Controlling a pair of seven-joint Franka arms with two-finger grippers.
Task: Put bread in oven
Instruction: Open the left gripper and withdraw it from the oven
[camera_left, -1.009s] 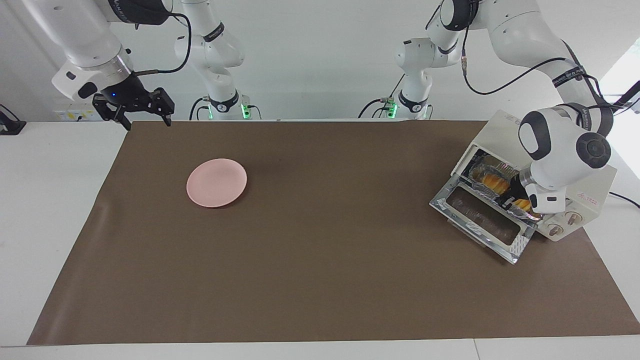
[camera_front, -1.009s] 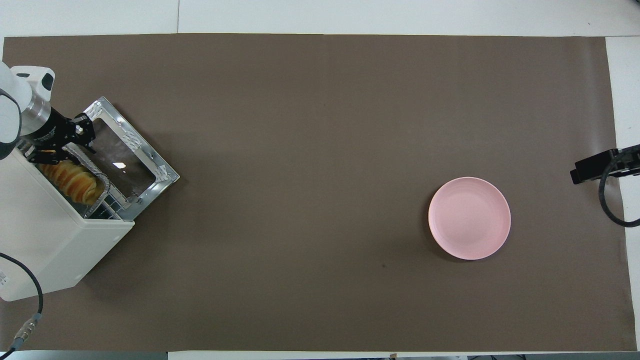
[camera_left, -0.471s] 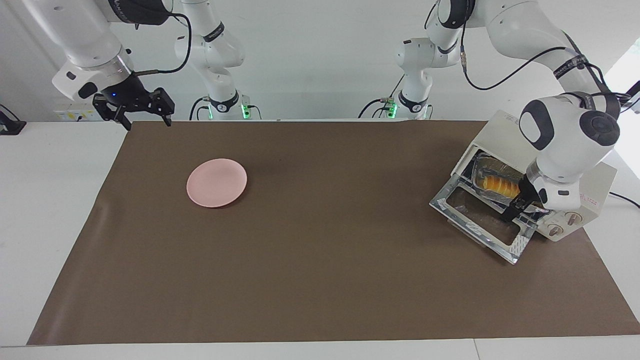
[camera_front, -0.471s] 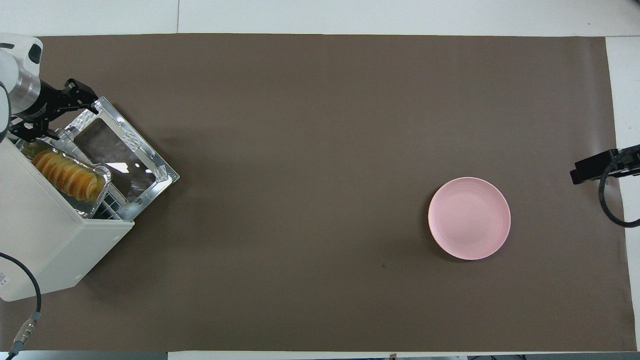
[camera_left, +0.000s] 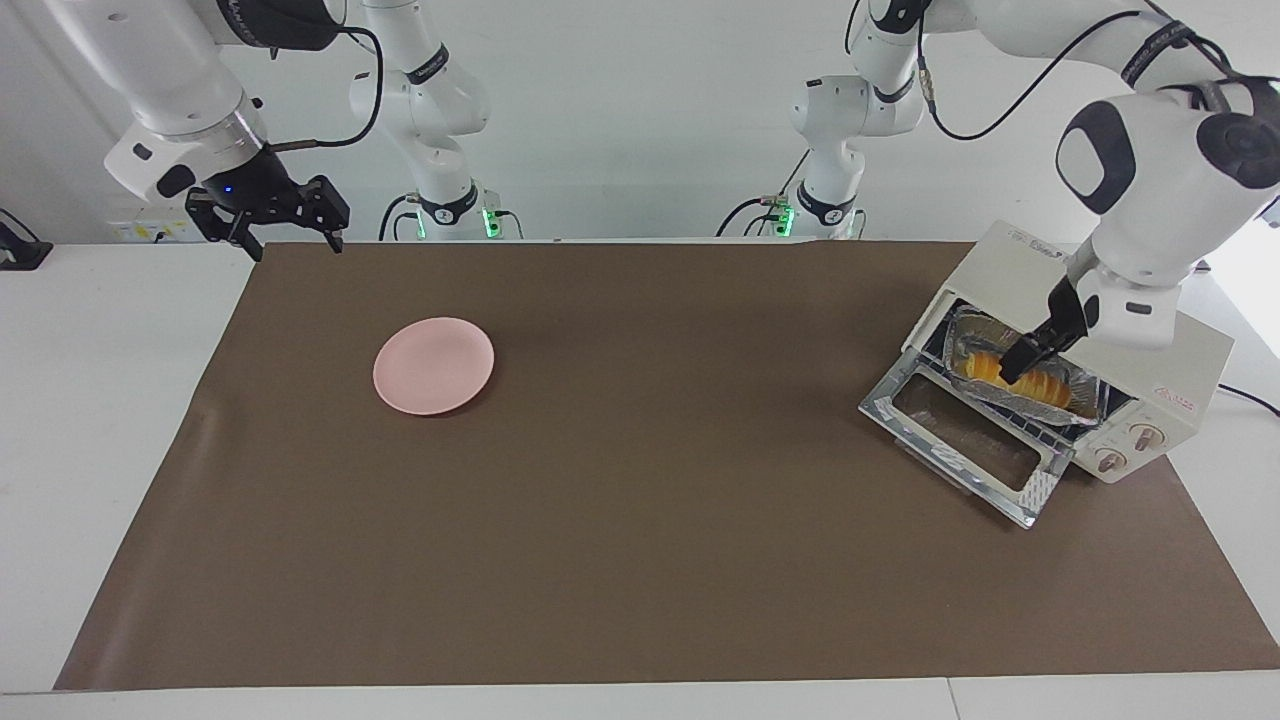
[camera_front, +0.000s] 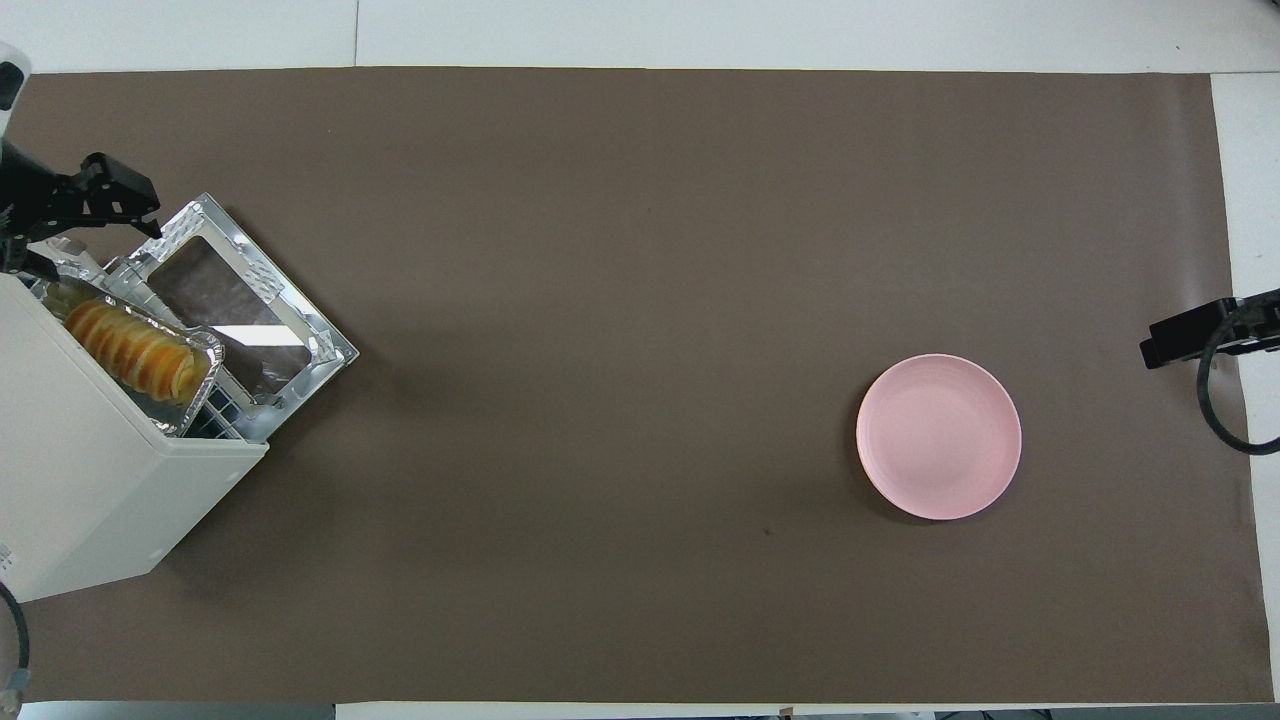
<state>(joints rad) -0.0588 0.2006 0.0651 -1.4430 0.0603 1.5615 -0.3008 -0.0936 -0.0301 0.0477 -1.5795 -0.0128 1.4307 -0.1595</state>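
The yellow-orange ridged bread (camera_left: 1048, 390) (camera_front: 135, 348) lies in a crinkled foil tray (camera_front: 207, 347) on the rack inside the cream-white oven (camera_left: 1180, 365) (camera_front: 90, 480), at the left arm's end of the table. The oven's glass door (camera_left: 960, 440) (camera_front: 240, 305) hangs open and flat. My left gripper (camera_left: 1025, 355) (camera_front: 75, 230) is open and empty, raised just above the bread and the oven's mouth. My right gripper (camera_left: 296, 247) waits open and empty above the middle of the table's edge at the right arm's end.
A round pink plate (camera_left: 433, 365) (camera_front: 938, 436) sits on the brown mat (camera_left: 640, 560) toward the right arm's end. The oven's two knobs (camera_left: 1128, 447) face away from the robots. A black cable (camera_left: 1250, 398) runs from the oven.
The left gripper has opened, let go of the bread and tray in the oven, and risen up and away from the oven's mouth. The right arm has not moved.
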